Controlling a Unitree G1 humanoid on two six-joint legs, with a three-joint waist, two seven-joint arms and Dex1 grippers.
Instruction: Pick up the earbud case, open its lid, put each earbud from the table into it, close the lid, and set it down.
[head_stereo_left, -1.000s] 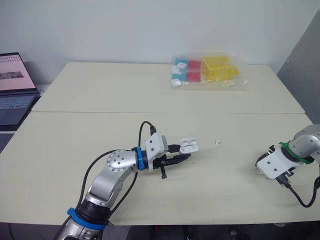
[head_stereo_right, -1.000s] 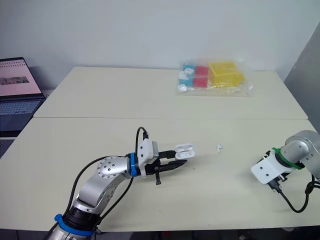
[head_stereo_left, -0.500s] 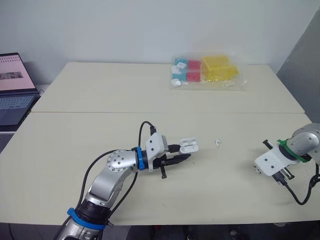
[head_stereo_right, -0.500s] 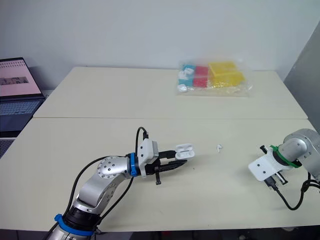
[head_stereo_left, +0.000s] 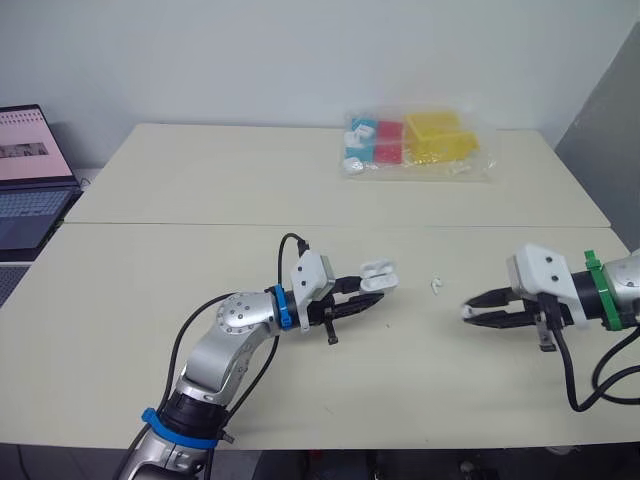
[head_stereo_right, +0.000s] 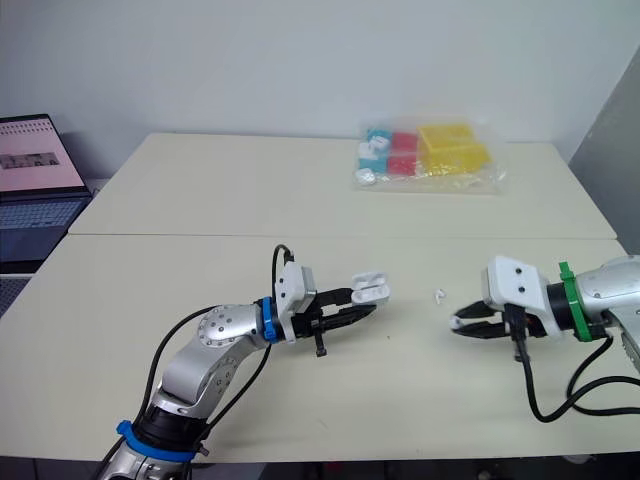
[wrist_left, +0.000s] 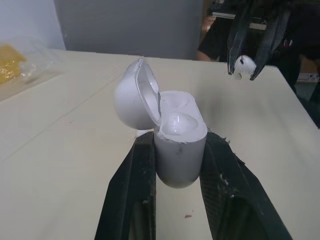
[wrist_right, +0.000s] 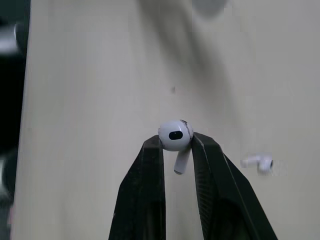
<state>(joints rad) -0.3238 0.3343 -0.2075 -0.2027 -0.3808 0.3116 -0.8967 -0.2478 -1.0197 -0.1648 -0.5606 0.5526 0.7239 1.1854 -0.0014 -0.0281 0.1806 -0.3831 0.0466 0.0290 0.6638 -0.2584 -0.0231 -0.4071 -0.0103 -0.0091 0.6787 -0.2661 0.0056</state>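
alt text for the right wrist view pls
The right gripper pinches a white earbud between its two black fingers over the beige table. A second earbud lies on the table nearby.

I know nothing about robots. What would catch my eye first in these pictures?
Near the middle of the table, the left gripper holds up a small white earbud case with its lid flipped open. Facing it, the right gripper pinches one white earbud between its black fingers, and a second earbud lies on the table between them. A clear bag of brightly coloured pieces sits at the far side.
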